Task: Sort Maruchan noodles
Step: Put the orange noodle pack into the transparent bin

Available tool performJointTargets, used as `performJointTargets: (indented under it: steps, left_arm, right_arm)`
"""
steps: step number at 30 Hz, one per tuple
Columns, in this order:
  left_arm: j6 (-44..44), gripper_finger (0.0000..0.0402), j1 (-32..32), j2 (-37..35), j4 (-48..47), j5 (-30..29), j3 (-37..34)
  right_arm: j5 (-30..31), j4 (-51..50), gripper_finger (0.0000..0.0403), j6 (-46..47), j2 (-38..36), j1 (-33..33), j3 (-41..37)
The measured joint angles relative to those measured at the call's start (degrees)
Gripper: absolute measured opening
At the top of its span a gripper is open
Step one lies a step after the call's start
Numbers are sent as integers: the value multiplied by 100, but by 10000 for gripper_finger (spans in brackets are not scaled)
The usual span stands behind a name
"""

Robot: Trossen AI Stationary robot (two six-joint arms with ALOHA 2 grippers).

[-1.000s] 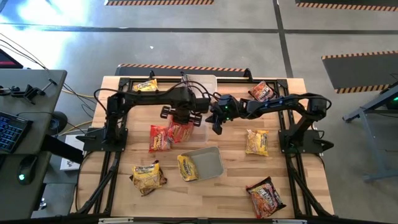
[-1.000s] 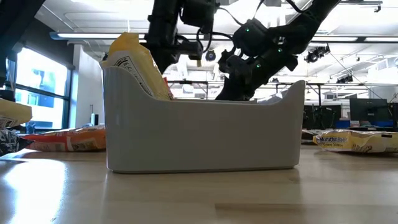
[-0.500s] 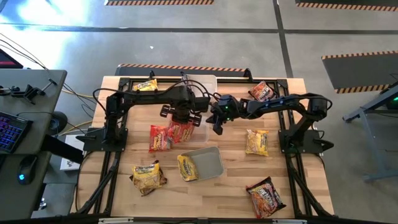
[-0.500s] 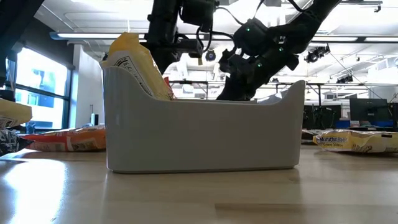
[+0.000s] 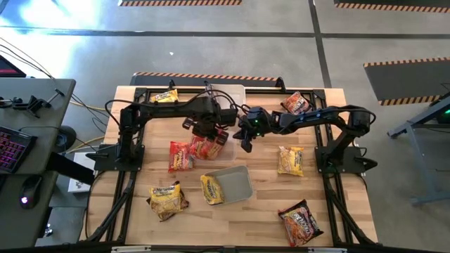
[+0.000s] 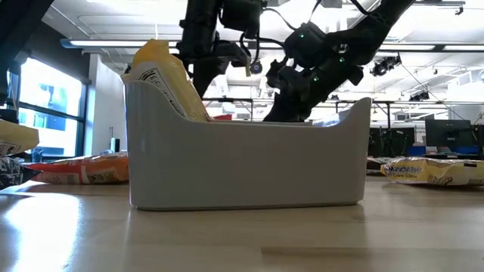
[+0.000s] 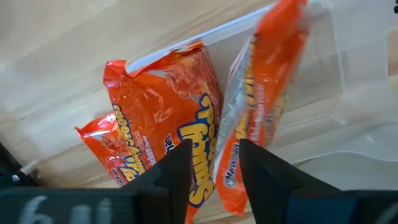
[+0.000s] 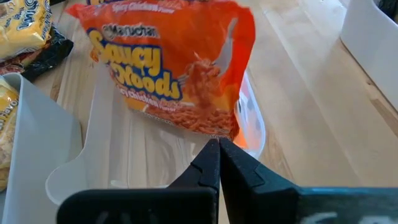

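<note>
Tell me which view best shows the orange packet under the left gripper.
Left wrist view: the orange packet stands on edge in the clear tub, just past the open left gripper. Right wrist view shows its printed face. High view gives only a small orange patch; low view shows only a bit of it above the front tub's rim.

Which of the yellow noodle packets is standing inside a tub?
The yellow packet leaning in the left end of the tub near the table's front; the other yellow ones lie flat on the table.
</note>
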Motion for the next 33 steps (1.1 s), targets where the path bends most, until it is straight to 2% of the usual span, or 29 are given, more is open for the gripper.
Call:
performJointTargets:
  steps: [6,13,20,23,27,33]
  left_arm:
    - [392,146,-78,-200,404,-31,-2]
    - [1090,136,-193,-471,1204,-64,-2]
    - [1350,131,-293,-504,1138,-24,-2]
    - [1567,130,-494,-544,1413,-27,-2]
    - [1835,130,-837,-542,1847,-284,-2]
    - [2004,128,-1166,-544,1840,-764,-6]
  right_arm:
    - [0,3,0,3,-4,0,0]
    - [2,-13,0,-14,-7,0,0]
    - [2,-15,0,-17,-7,0,0]
    - [4,-14,0,-19,-8,0,0]
    - [4,-13,0,-91,-9,0,0]
    - [7,-13,0,-123,-9,0,2]
